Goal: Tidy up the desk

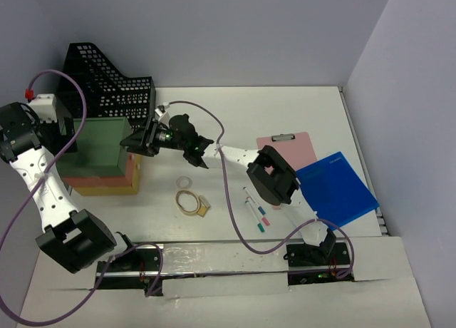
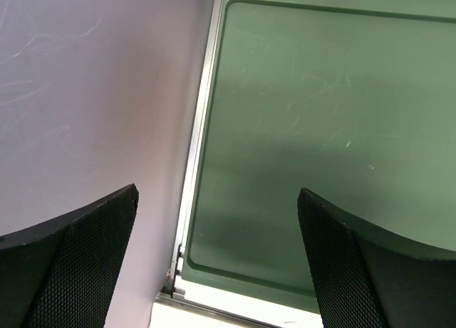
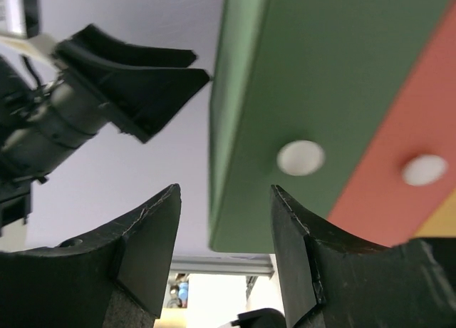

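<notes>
On the left of the white desk lies a stack of flat cases: a green case on top, then a red one and a yellow one. My right gripper reaches across to the stack's right side. It is open, and a corner of the green case shows between its fingertips, untouched on the left side. My left gripper hangs wide open over the green case's top, its fingertips holding nothing. It also shows as the left gripper in the right wrist view.
A black mesh file tray stands behind the stack. Two tape rings and three markers lie mid-desk. A pink clipboard and a blue folder lie at the right. Lavender walls close in the desk.
</notes>
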Tool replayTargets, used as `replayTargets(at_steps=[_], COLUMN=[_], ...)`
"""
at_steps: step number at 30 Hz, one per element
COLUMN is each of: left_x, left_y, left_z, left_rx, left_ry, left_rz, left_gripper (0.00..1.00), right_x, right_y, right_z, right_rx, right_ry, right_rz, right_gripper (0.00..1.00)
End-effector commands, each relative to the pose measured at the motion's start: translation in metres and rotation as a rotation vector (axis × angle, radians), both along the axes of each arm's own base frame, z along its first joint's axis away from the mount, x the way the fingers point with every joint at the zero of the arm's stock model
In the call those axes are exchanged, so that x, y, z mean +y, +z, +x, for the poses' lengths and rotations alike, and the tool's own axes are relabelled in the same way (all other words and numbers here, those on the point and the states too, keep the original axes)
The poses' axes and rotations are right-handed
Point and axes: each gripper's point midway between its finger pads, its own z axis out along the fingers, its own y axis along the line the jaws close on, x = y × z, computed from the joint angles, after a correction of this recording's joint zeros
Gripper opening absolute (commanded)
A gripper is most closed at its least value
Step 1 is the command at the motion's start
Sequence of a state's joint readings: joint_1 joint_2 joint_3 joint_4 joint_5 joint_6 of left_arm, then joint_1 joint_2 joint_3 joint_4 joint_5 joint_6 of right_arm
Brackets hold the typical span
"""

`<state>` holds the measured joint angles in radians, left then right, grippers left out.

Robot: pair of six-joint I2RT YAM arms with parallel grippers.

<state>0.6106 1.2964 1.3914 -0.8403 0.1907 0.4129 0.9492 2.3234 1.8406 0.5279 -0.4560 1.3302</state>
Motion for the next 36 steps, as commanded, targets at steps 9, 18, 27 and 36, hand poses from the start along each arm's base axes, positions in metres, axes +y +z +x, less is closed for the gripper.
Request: replayTargets(at_steps=[9, 18, 27, 36], left_x=[0.002, 0.0, -0.002, -0.003], left_y=[0.007, 0.009, 0.006, 0.006], left_z=[0.009, 0.008, 0.006, 0.004], left_rx=[-0.053, -0.056, -0.053, -0.05], left_ry=[-0.03, -0.046, -0.06, -0.068], left_rz=[0.021, 0.034, 0.039, 0.041], left_gripper=[0.99, 0.99, 0.99, 0.99], right_x=[0.006, 0.011, 0.014, 0.008], right_y=[-0.006, -0.009, -0.016, -0.025], right_z=[0.018, 0.026, 0.03, 0.034], right_rx=[-0.029, -0.01, 0.014, 0.021], right_ry=[-0.057, -0.078, -0.089, -0.124], right_rz=[-0.026, -0.009, -0.006, -0.022], right_gripper=[0.59, 0.54, 0.41, 0.18])
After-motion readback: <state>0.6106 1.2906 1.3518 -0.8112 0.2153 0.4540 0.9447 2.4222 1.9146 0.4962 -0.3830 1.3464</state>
